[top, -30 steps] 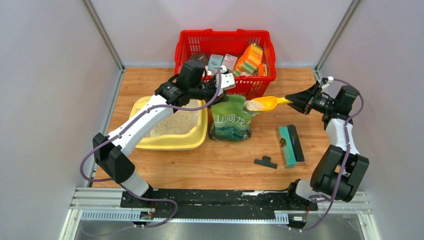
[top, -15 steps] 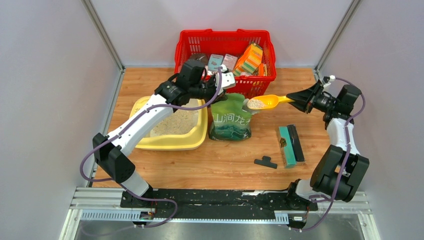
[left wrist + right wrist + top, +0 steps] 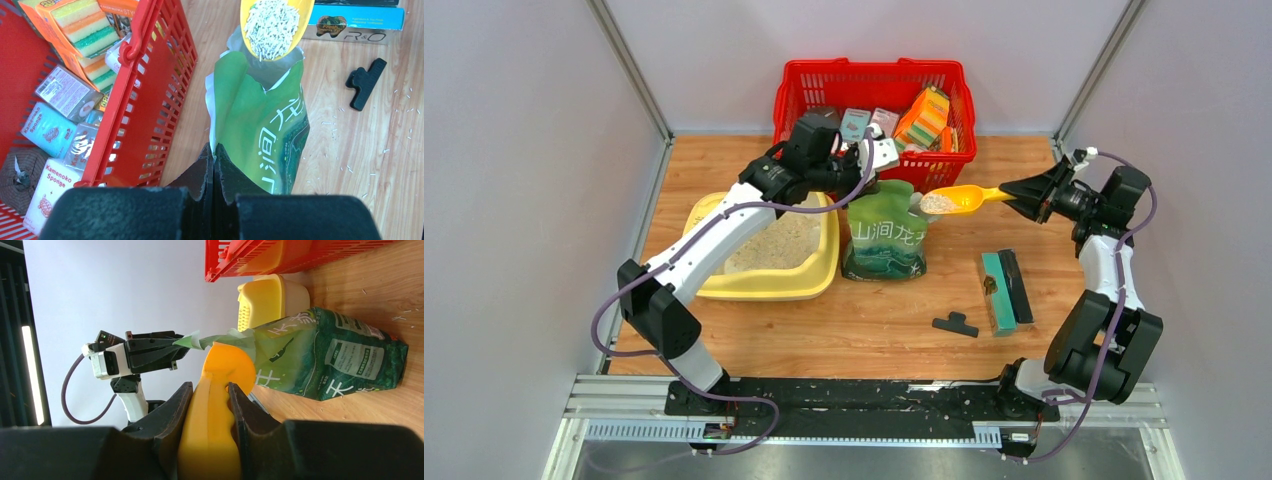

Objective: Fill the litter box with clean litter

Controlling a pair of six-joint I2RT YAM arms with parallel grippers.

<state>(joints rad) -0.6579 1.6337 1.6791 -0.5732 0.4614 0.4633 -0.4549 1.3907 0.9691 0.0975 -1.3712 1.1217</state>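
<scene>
A wood-grain worktop [image 3: 864, 330] is enclosed by plain pale grey walls [image 3: 514, 200] with metal posts at the rear corners; loose grains [image 3: 400, 110] speckle the boards near a black clip [image 3: 955, 323] and a teal carton [image 3: 999, 290]. The litter box [image 3: 764, 288] lies on the left part of the worktop, just beside an upright green bag [image 3: 886, 245], and holds a layer of clean litter [image 3: 779, 245]. The left claw [image 3: 213, 157] is pinched tight on the bag's upper edge, in front of the red mesh basket [image 3: 874, 68] of sponge packs. The right claw [image 3: 1014, 192] is clamped on the handle of a yellow-orange scoop [image 3: 959, 200], whose bowl, loaded with pale granules, sits level above the bag's open mouth.
</scene>
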